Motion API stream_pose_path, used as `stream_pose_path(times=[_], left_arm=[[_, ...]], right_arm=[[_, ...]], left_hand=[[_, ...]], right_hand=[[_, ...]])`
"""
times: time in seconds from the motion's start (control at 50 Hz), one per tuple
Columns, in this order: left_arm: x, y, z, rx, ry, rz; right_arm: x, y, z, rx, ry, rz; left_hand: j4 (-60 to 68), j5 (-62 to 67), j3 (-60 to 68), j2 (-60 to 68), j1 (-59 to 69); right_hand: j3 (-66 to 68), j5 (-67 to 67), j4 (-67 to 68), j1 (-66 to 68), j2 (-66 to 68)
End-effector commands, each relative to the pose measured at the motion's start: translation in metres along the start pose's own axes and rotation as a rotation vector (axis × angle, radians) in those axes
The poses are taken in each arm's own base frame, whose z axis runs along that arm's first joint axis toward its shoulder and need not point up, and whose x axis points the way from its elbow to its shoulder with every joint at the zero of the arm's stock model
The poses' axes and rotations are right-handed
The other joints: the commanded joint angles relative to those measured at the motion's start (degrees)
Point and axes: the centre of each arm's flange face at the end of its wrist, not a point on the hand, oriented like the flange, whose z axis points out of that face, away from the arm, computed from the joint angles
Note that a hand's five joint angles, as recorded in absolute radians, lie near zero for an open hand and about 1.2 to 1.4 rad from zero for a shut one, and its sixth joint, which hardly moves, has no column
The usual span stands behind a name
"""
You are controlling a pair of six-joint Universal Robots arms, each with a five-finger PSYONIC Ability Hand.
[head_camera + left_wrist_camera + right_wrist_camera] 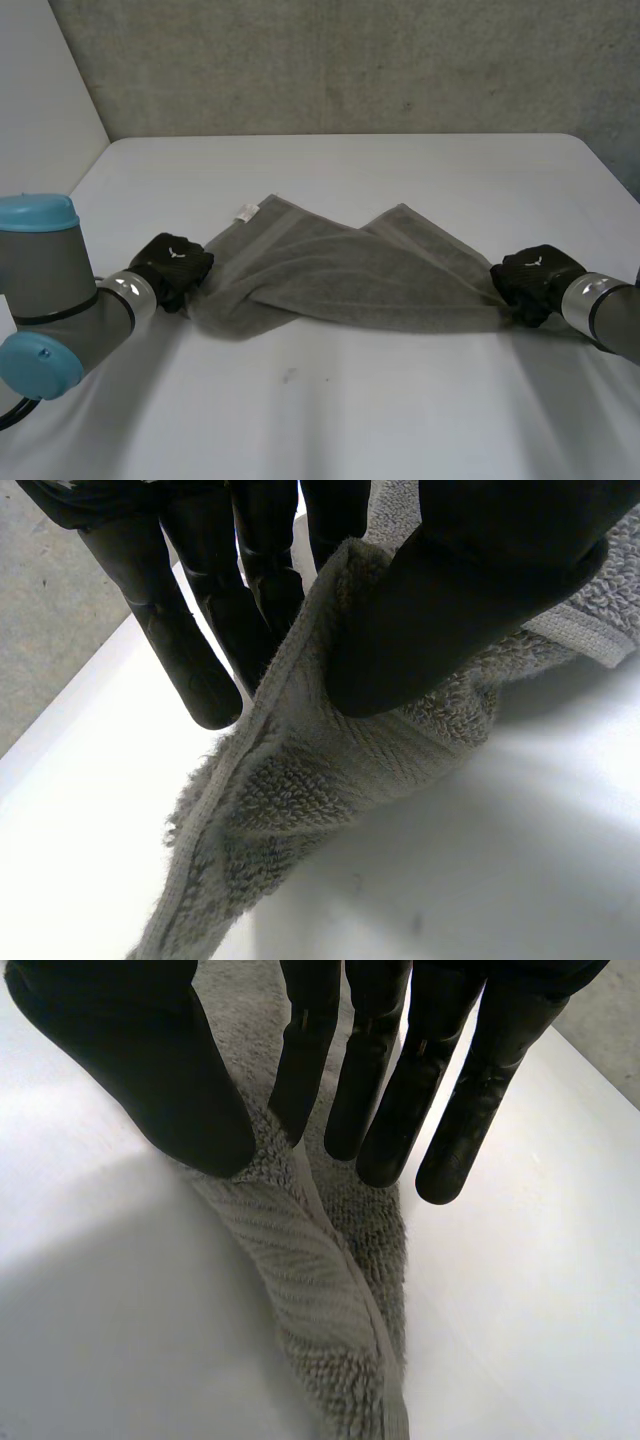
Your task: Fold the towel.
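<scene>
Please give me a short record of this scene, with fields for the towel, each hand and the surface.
towel: grey towel, creased, stretched between both hands
tag: small white tag at its far corner, on the left hand's side
left hand: left hand pinches one end, thumb against fingers
right hand: right hand is loose around the other end
surface: white table

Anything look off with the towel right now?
Yes. The towel is twisted and bunched between the left hand and right hand, the left pinching one end, the right loose around the other; its layers lie askew, not edge to edge.
</scene>
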Motion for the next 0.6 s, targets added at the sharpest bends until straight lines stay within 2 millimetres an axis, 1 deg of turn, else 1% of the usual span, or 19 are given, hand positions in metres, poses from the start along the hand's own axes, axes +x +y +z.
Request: stream_pose_path(times=[0.02, 0.1, 0.14, 0.28, 0.3, 0.32, 0.4, 0.46, 0.5, 0.54, 0.56, 0.6], left_arm=[[0.0, 0.0, 0.0, 0.002, -0.001, 0.0], [0.0, 0.0, 0.001, 0.0, 0.0, 0.0], [0.0, 0.0, 0.001, 0.0, 0.0, 0.0], [0.001, 0.002, 0.001, -0.004, 0.003, -0.001], [0.001, 0.002, 0.001, -0.004, 0.003, -0.001], [0.002, 0.002, 0.001, -0.006, 0.004, -0.001], [0.001, 0.003, 0.0, -0.011, 0.004, -0.002], [0.0, -0.003, -0.004, -0.002, -0.001, 0.0], [-0.002, -0.007, -0.007, 0.006, -0.005, 0.002], [-0.007, -0.021, -0.019, 0.032, -0.019, 0.009], [-0.008, -0.021, -0.019, 0.032, -0.02, 0.009], [-0.011, -0.03, -0.032, 0.037, -0.023, -0.002]], right_arm=[[0.005, 0.008, -0.001, -0.013, 0.004, 0.021], [0.004, 0.013, 0.0, -0.027, 0.0, 0.028], [0.004, 0.015, 0.001, -0.03, -0.002, 0.028], [0.002, 0.018, 0.006, -0.024, 0.003, 0.011], [0.001, 0.02, 0.007, -0.027, 0.003, 0.003], [0.001, 0.022, 0.009, -0.03, 0.0, -0.003], [0.005, 0.018, 0.008, -0.02, 0.009, -0.004], [0.009, 0.016, 0.006, -0.021, 0.029, -0.007], [0.012, 0.013, 0.003, -0.017, 0.039, -0.007], [0.021, 0.002, -0.011, -0.002, 0.062, -0.008], [0.021, 0.002, -0.011, -0.001, 0.062, -0.008], [0.029, -0.009, -0.03, -0.001, 0.068, 0.002]], left_hand=[[10.25, 10.78, 10.39, 10.27, 12.14], [10.25, 10.78, 10.39, 10.27, 12.14], [10.25, 10.78, 10.39, 10.27, 12.14], [10.25, 10.78, 10.39, 10.27, 12.14], [10.25, 10.78, 10.39, 10.27, 12.14], [10.25, 10.78, 10.39, 10.27, 12.14], [10.25, 10.78, 10.39, 10.27, 12.14], [10.25, 10.78, 10.39, 10.27, 12.14], [10.25, 10.78, 10.39, 10.27, 12.14], [10.25, 10.78, 10.39, 10.27, 12.14], [10.25, 10.78, 10.39, 10.27, 12.14], [10.25, 10.78, 10.39, 10.27, 12.14]], right_hand=[[6.79, 5.79, 6.56, 13.82, 5.89], [2.1, 1.1, 1.87, 9.14, 1.2], [1.91, 0.91, 1.69, 8.95, 1.01], [5.78, 4.78, 5.55, 12.81, 4.88], [11.94, 10.94, 11.72, 18.98, 11.04], [26.93, 25.93, 26.71, 33.97, 26.03], [27.08, 26.08, 26.86, 34.12, 26.18], [27.08, 26.08, 26.86, 34.12, 26.18], [27.08, 26.08, 26.86, 34.12, 26.18], [27.08, 26.08, 26.86, 34.12, 26.18], [27.08, 26.08, 26.86, 34.12, 26.18], [27.08, 26.08, 26.86, 34.12, 26.18]])
